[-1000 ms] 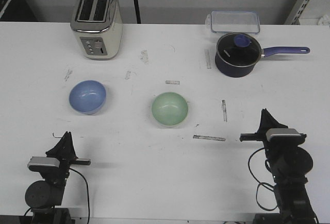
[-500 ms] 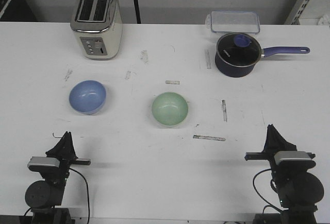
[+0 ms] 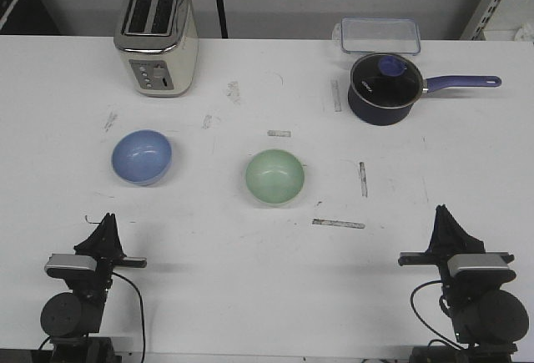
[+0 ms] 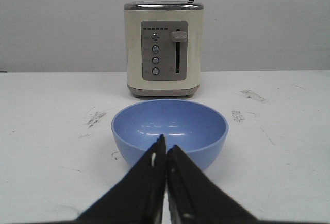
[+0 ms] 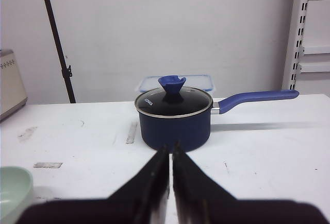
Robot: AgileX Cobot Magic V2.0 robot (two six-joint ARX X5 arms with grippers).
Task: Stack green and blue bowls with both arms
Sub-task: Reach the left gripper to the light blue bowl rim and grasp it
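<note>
Saucepan (image 5: 173,126) with small white unreadable lettering, blue bowl (image 3: 142,156), green bowl (image 3: 274,177), both grippers (image 4: 165,154) (image 5: 170,158) pressed together

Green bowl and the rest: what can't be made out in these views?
- Green bowl: right wrist view, cut off by the frame edge.
- Saucepan contents: hidden under its lid, all views.
- Container: right wrist view, mostly behind the saucepan.
- Blue bowl: left hand covers its front.

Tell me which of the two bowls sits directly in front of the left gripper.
The blue bowl, straight ahead of the left gripper with the toaster behind it. The green bowl sits nearer the table's middle.
</note>
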